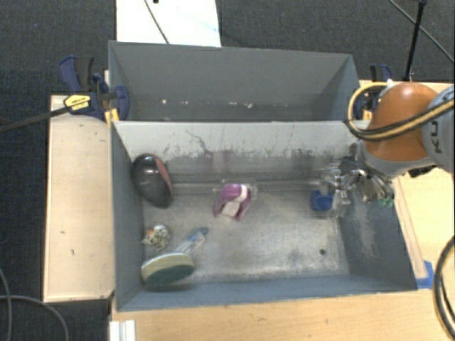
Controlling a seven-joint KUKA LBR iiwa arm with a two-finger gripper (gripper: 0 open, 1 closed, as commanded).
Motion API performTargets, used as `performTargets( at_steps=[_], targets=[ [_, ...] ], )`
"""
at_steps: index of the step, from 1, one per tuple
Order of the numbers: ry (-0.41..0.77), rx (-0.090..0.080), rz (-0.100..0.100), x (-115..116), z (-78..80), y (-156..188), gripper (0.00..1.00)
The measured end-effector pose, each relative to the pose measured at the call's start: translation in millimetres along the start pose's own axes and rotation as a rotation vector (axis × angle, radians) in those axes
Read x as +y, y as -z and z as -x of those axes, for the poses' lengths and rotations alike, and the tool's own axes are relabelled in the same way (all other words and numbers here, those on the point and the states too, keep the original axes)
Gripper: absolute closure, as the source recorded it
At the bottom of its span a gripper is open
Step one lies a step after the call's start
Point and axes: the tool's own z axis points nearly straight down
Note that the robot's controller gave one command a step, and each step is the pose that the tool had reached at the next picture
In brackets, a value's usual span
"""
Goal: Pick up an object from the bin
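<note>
One small blue thing [321, 202] lies at the right of the bin [284, 251], near its right wall. My gripper [335, 189] sits low just beside it, on its right. I cannot tell how far the gripper is open, or whether it grips anything. Well apart to the left lie a purple-and-white piece [233, 199], a dark oval lump [151, 179] and a green-headed brush [168, 268].

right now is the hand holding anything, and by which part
It cannot be told. The hand sits low at the right of the bin, right beside a small blue thing, but a grip on it is not visible.
</note>
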Motion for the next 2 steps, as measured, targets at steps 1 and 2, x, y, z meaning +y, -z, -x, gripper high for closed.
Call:
performTargets(
  at_steps=[1,2],
  targets=[
    [0.019,-0.002,-0.001,10,-21.0,114,1.00],
    [0.024,-0.006,-0.002,9,-23.9,279,1.00]
  ],
)
